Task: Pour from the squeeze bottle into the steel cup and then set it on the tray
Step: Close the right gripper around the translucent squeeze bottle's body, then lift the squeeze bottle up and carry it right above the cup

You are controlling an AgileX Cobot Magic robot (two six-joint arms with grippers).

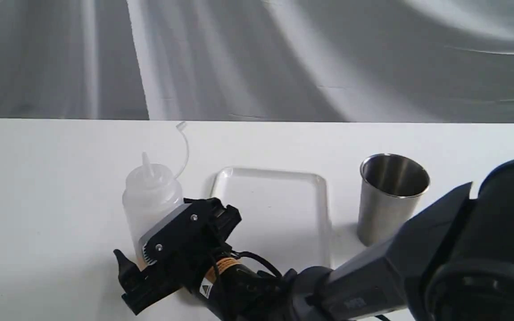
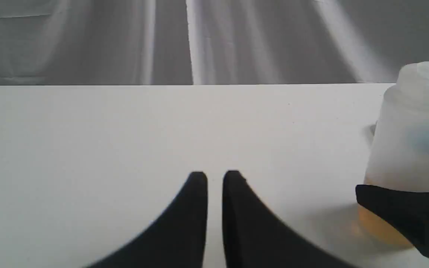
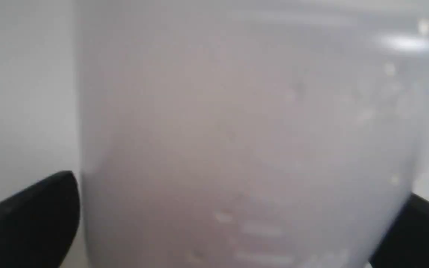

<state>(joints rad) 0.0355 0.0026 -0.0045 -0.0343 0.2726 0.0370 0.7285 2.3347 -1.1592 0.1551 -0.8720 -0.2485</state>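
Squeeze bottle [image 1: 150,200] inside wide-open right hand [image 3: 240,190], left hand [image 2: 214,175] closed, empty, arm lettering [image 1: 356,304] unreadable

Squeeze bottle [image 1: 152,200], tray [image 1: 275,209] and steel cup [image 1: 391,196] line up left to right across the table [image 1: 38,200] in the exterior view, standing apart. The right gripper [image 3: 241,187] reaches across in front of the tray and straddles the bottle.

Open table [image 1: 38,200] left of squeeze bottle [image 1: 150,198], tray [image 1: 275,200] between it and steel cup [image 1: 386,209]
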